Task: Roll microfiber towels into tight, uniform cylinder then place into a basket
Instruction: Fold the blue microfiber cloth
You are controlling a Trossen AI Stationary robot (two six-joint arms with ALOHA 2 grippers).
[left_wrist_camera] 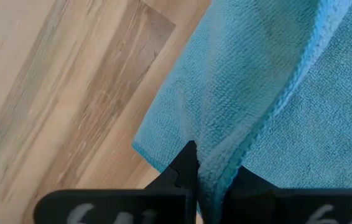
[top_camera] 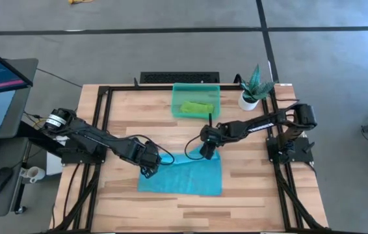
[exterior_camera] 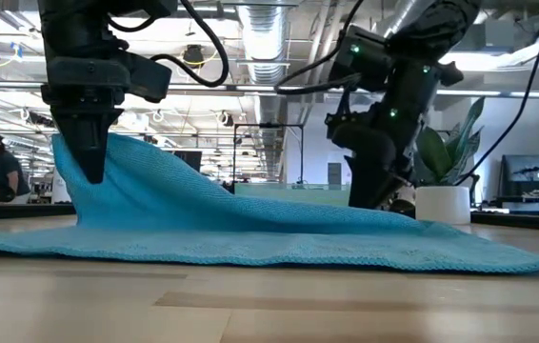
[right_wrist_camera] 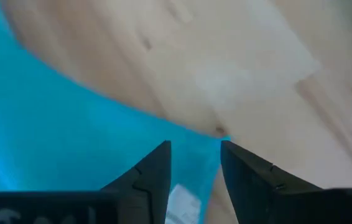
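The blue towel point(right_wrist_camera: 51, 143) and table point(right_wrist_camera: 257, 74) are blurred in the right wrist view; its white tag point(right_wrist_camera: 182, 202) is cut off by the edge

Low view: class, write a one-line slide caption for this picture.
Left gripper lifts a corner of the blue towel off the table while the right gripper hovers open.

light wooden plank table point(top_camera: 249, 188), spread turquoise microfiber towel point(top_camera: 190, 179), translucent teal plastic basket point(top_camera: 196, 88), small white plant pot point(top_camera: 249, 100)
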